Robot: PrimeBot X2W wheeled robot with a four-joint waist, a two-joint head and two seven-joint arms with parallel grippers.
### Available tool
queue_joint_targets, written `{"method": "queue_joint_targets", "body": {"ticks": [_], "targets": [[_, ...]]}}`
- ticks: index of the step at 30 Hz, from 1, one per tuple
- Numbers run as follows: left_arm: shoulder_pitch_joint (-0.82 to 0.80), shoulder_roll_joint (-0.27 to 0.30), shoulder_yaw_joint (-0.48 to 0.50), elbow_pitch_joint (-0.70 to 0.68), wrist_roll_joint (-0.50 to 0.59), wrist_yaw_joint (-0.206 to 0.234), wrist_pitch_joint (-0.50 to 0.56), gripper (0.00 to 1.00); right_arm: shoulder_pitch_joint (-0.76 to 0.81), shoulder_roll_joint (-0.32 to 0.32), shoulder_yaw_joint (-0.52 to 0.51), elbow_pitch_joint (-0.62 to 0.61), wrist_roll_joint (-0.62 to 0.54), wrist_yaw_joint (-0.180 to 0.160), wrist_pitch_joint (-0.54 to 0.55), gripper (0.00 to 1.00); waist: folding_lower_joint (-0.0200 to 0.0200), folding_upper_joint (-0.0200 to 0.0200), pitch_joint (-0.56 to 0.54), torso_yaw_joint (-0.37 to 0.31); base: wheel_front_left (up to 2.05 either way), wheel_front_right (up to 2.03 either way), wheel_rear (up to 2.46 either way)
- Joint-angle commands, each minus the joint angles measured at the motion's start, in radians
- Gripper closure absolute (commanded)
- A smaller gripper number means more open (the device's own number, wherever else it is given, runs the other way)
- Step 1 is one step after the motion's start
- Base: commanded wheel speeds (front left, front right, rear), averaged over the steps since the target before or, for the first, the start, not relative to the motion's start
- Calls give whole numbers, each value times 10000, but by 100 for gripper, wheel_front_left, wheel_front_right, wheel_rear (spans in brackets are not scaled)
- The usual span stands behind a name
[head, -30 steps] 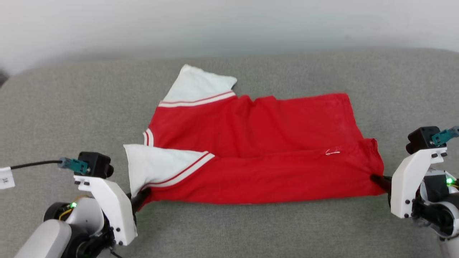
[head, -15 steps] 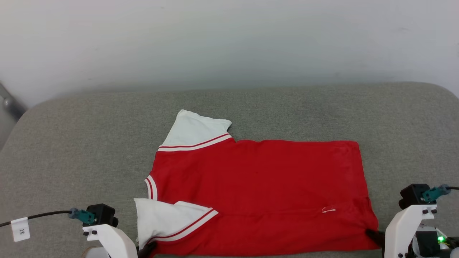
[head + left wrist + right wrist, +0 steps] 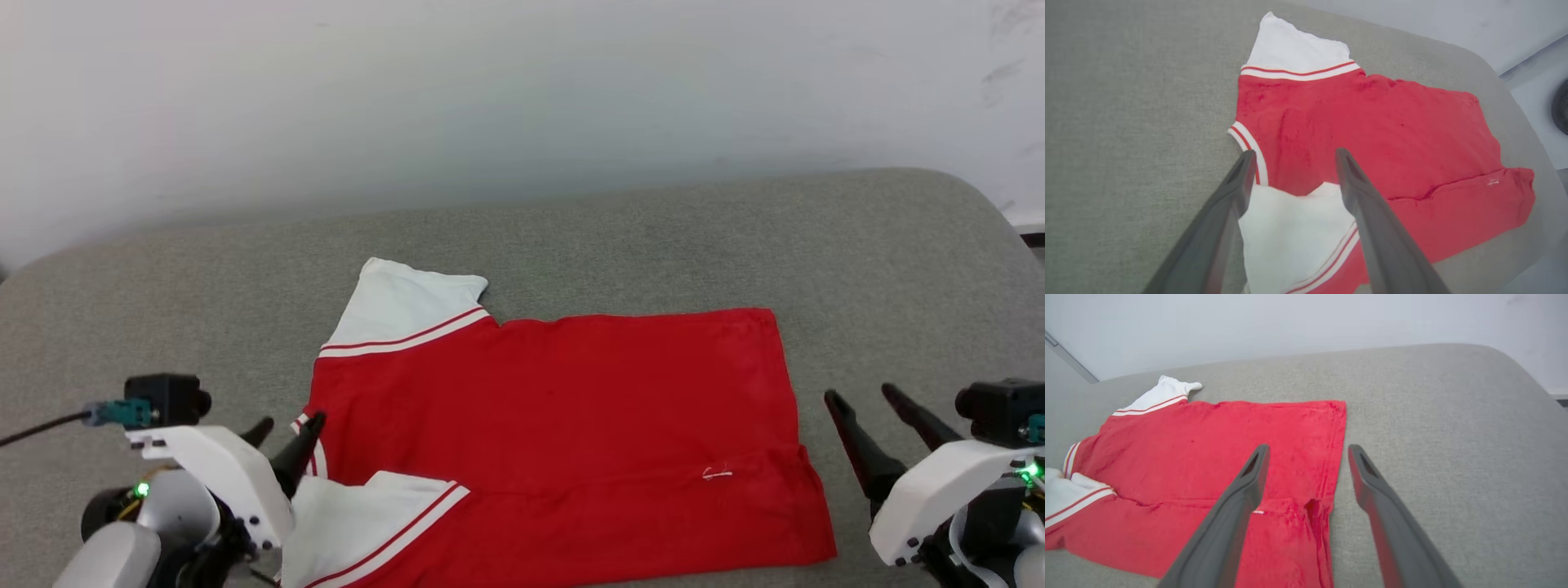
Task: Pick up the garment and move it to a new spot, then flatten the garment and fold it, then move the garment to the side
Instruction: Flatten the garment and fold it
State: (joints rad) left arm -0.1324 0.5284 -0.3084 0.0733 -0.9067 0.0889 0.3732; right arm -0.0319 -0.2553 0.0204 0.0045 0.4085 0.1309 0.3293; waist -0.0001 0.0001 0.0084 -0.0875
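I see the jersey lying lengthwise along the pad's near edge: left fingers spread over its sleeve, right fingers spread, empty, beside its hem.

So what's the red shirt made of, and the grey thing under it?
The garment looks like soft, matte knit cloth, maybe cotton or polyester: it folds limply. The grey surface looks like coarse woven upholstery, probably padded: flecked weave, rounded edges.

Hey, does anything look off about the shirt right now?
Slightly. The shirt has its near edge folded over unevenly. The near sleeve lies rumpled, partly over the red body, while the far sleeve sticks out flat.
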Motion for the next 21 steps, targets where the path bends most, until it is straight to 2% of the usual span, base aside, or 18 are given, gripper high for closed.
{"method": "queue_joint_targets", "body": {"ticks": [1,7,12,16,21], "targets": [[-345,28,122,-10,193,88,-217,0,-214,78,-23,-97,-184,-4,-290,0,1,-1,174,-175,0,0,0],[-2059,-194,290,571,865,179,-1065,0,-800,436,-296,-530,-606,-6,-1213,0,1,-1,1147,-599,0,0,0],[-3913,-269,306,1437,1208,112,-1179,0,-1465,762,-495,-924,-719,-4,-1731,0,1,-1,2406,-858,0,0,0],[-5444,-13,221,2236,1400,-102,-720,0,-1969,972,-438,-1069,-754,-4,-2033,0,1,-1,3281,-1149,0,0,0],[-7002,561,-109,3113,1577,-427,623,0,-2447,1212,-192,-1092,-670,-4,-2381,0,1,-1,4244,-1628,0,0,0]]}}
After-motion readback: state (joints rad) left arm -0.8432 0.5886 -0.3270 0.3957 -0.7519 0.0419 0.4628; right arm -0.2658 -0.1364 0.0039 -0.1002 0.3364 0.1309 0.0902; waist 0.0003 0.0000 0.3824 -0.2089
